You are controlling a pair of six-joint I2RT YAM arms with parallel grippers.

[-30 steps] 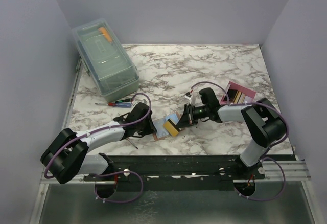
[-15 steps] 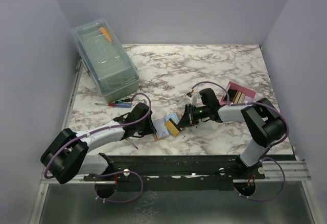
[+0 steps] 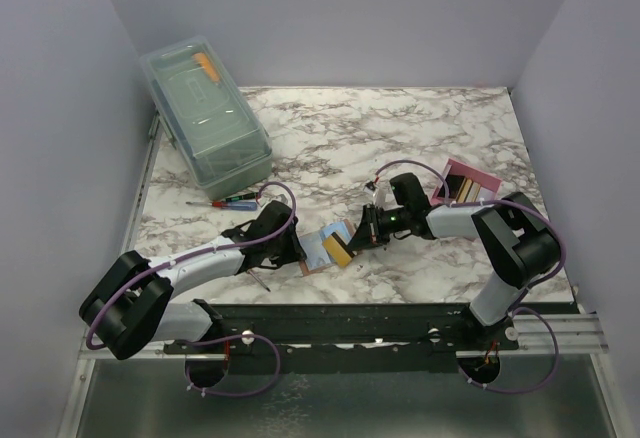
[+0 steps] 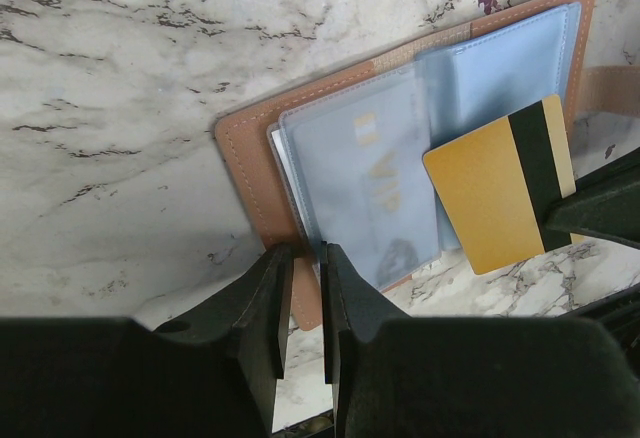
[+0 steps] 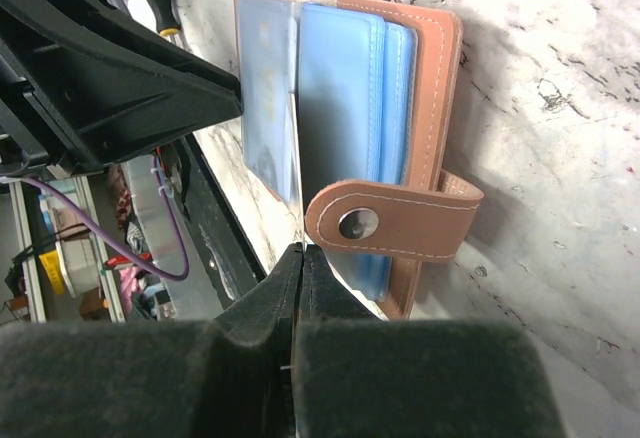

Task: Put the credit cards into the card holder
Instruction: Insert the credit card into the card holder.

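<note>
**Top view.** The card holder (image 3: pixel 318 248) lies open on the bench (image 3: pixel 400 128), close to the near edge and between the two arms. The left fingers (image 3: pixel 292 250) sit at its left side. The right fingers (image 3: pixel 362 233) come in from its right with a yellow card (image 3: pixel 338 252) that overlaps the holder's right half. More cards stand in a pink tray (image 3: pixel 468 180), farther off to the right.

**Left wrist view.** The left fingers (image 4: pixel 305 268) are nearly closed, resting on the tan cover at the near edge of the card holder (image 4: pixel 250 158) and pinning it flat. The pale blue sleeves fan out from there. The yellow card (image 4: pixel 490 193), with a dark stripe across it, lies slanted over the right-hand sleeve. A dark finger of the right arm clamps its outer end.

**Right wrist view.** The right fingers (image 5: pixel 300 288) are fully closed on the yellow card (image 5: pixel 298 158), seen edge-on as a thin line running straight ahead. The card holder (image 5: pixel 440 108) lies directly beyond the fingertips, its snap strap (image 5: pixel 390 223) folded over near them. The card's line seems to run along the gap between two groups of sleeves. Whether it is inside a pocket or only lying between pages cannot be told.

The right arm is the one placed to feed the card. Judging from this, the push goes along the card's short axis, away from the right fingers toward the left, and the card's slant would first need squaring to the sleeve mouth.
</note>
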